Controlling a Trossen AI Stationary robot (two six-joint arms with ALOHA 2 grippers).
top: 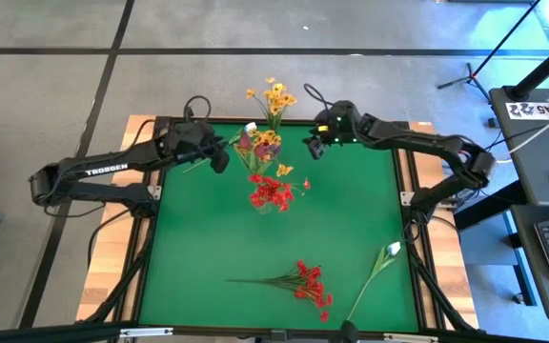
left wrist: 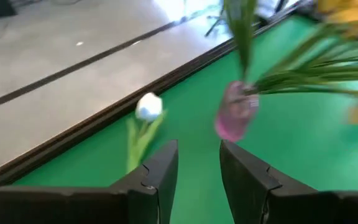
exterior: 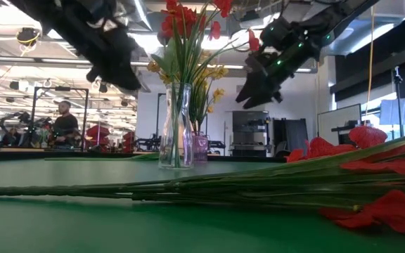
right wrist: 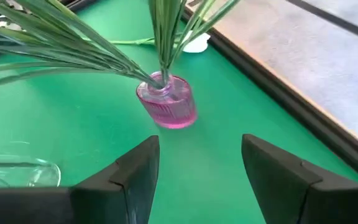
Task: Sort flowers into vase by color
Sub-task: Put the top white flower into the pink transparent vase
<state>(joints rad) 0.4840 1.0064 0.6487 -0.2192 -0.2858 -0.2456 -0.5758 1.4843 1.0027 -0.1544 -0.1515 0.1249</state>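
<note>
Both end effectors hang above the far part of the green surface [top: 351, 219], flanking two vases. The left end effector [left wrist: 199, 163] has its fingers parted by a narrow gap with nothing between them; just ahead of it lies a white bud [left wrist: 148, 107] on its green stem, flat on the surface near the far edge, and slightly to one side stands the small pink vase [left wrist: 235, 118]. The right end effector [right wrist: 201, 163] has its fingers spread wide and empty; directly ahead of and below it stands the same pink vase, filled with green stems whose yellow-orange sprays [top: 276, 97] rise above it. To the side of the right end effector, nearer the surface's middle, a clear glass vase [exterior: 176, 126] holds the red sprays [top: 271, 193]. Well away from both end effectors, near the front edge, a bunch of red sprays [top: 311, 284] lies flat, with a second white bud [top: 392, 249] on a long stem lying beside it toward the right arm's side.
</note>
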